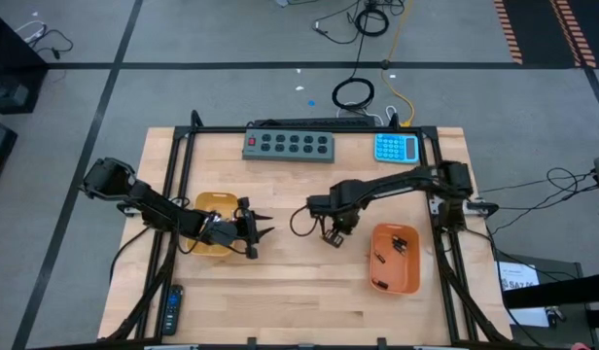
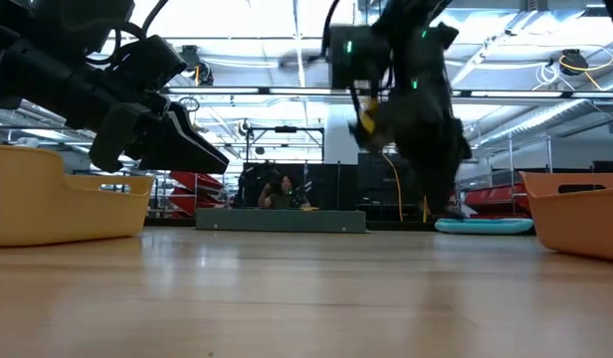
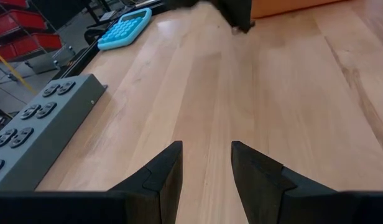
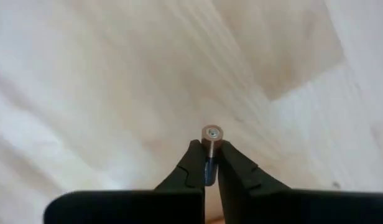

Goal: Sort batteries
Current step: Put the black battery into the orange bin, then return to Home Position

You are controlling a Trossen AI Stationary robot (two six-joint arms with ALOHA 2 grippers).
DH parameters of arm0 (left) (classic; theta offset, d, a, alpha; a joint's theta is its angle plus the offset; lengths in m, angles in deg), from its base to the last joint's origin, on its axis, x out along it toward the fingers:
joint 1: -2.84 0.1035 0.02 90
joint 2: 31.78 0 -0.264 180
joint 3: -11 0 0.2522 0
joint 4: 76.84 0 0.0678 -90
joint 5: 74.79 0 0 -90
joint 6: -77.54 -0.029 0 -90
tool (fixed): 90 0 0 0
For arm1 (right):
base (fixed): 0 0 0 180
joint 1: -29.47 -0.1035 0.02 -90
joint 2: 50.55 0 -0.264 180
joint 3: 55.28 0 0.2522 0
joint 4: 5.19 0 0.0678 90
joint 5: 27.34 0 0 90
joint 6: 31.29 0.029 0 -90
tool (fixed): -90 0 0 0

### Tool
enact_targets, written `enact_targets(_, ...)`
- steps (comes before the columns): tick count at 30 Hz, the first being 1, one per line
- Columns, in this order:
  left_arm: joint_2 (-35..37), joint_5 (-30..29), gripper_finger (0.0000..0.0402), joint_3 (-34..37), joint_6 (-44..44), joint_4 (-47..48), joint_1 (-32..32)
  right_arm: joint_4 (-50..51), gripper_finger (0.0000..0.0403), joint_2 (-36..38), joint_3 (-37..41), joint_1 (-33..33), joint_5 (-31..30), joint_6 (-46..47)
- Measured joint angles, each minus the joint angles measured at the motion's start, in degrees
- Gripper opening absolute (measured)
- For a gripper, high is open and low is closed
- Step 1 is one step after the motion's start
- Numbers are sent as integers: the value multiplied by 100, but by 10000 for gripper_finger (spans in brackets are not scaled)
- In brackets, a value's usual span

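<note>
While the right gripper (image 4: 206, 155) pinches a small copper-capped cylindrical battery (image 4: 211, 138) endwise between closed fingers, the orange plastic tray (image 1: 395, 259) probably lies just beside it; left gripper (image 3: 207, 165) half-open, empty.

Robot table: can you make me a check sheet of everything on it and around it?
Surface: bare wooden table.
Job's things: one battery in the right gripper; dark batteries in the orange tray; yellow tray contents hidden.
Clutter: grey power strip, blue calculator, remote.
Grippers: right gripper shut on the battery; left gripper open, empty, beside the yellow tray.
Cables: coils on the floor.
Surroundings: grey floor, workshop behind.
</note>
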Motion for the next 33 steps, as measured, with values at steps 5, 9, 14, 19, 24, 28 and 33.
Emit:
enact_targets(5,0,0,146,0,12,64,0,-178,2,691,2,-292,-338,545)
enact_targets(9,0,0,146,0,154,196,0,-159,2,1313,118,-862,-847,1436)
enact_targets(14,0,17,146,0,307,236,-13,-45,2,1919,743,-1847,-1181,3081)
enact_targets(19,0,26,146,-54,388,156,-13,-540,2,2292,1763,-2729,-1356,4520)
enact_targets(24,241,107,146,-125,420,118,-89,-971,30,2516,2623,-3252,-1838,5400)
enact_targets(28,576,107,146,-125,422,162,-183,-1186,84,2540,3055,-3452,-1843,5707)
enact_targets(33,1127,-20,146,-127,533,493,-286,-1024,122,2596,3022,-3544,-2159,5529)
